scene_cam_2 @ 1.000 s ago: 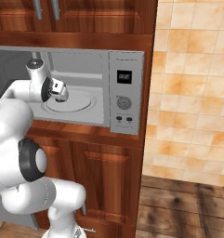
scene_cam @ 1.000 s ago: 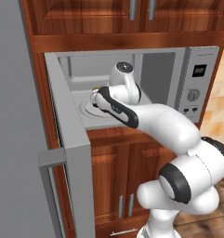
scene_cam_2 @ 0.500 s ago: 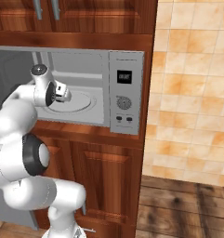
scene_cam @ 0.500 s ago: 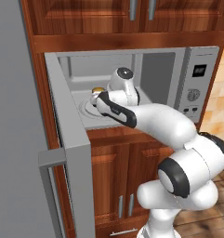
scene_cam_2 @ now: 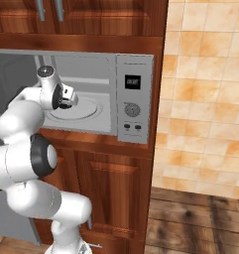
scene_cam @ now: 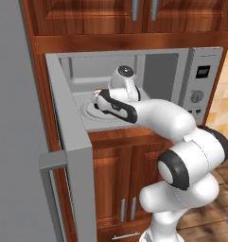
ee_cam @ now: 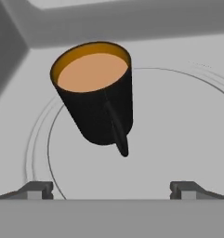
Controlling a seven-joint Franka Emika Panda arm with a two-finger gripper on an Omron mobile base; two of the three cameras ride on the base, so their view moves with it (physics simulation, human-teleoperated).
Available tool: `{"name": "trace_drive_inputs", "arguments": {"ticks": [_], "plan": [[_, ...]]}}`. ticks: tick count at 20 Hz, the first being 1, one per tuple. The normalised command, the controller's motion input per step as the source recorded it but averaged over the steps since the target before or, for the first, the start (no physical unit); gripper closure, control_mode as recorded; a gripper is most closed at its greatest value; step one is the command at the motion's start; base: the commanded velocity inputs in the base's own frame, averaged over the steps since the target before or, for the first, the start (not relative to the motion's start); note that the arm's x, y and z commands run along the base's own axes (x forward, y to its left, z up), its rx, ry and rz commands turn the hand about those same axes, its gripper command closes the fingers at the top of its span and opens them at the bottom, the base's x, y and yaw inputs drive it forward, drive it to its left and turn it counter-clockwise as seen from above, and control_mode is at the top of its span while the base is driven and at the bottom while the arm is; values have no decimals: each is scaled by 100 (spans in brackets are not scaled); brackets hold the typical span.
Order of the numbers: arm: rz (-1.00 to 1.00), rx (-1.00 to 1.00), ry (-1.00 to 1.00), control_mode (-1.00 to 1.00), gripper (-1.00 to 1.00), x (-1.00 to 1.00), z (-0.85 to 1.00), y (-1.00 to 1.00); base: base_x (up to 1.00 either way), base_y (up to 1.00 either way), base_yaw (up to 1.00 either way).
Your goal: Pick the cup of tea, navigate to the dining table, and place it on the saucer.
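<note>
A: We see the cup of tea (ee_cam: 98,100) standing on the microwave's round turntable plate (ee_cam: 178,139), toward the plate's left edge in the hand view. It is a small black mug, tan-brown liquid nearly to the rim, its thin side handle turned toward the camera.

B: From the left base view we catch just a sliver of its rim (scene_cam: 97,91) past the wrist, on the left part of the turntable (scene_cam: 89,111). Is anything touching it?

A: No. The gripper (ee_cam: 111,188) hovers just before the cup with its jaws spread wide; we see one dark fingertip (ee_cam: 36,189) at the lower left and the other at the lower right, and the mug sits between and beyond them, apart from both.

B: We agree: nothing is held. In the right base view the hand (scene_cam_2: 66,95) reaches into the microwave (scene_cam_2: 133,99) cavity over the near part of the plate (scene_cam_2: 89,109).

A: The microwave door (scene_cam: 70,142) hangs swung open at the left in the left base view, its handle (scene_cam: 51,189) low on the outer edge.

B: Around it we see reddish wood cabinets (scene_cam: 115,184) above and below, the control panel (scene_cam_2: 133,101) with a display and a dial at the cavity's right, tan wall tiles (scene_cam_2: 205,99) farther right, and a wood floor (scene_cam_2: 195,223)
</note>
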Motion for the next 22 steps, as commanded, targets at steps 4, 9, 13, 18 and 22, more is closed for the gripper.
{"name": "trace_drive_inputs", "arguments": {"ticks": [4, 9, 13, 18, 22], "plan": [[0, 0, 0, -100, -100, 17, -1, 0, 0, 0, 0], [0, 0, 0, -100, -100, 27, -7, 0, 0, 0, 0], [0, 0, 0, -100, -100, 17, -20, 0, 0, 0, 0], [0, 0, 2, -100, -100, 1, -25, 1, 0, 0, 0], [0, 0, 0, -100, -100, 0, -4, 2, 0, 0, 0]]}}
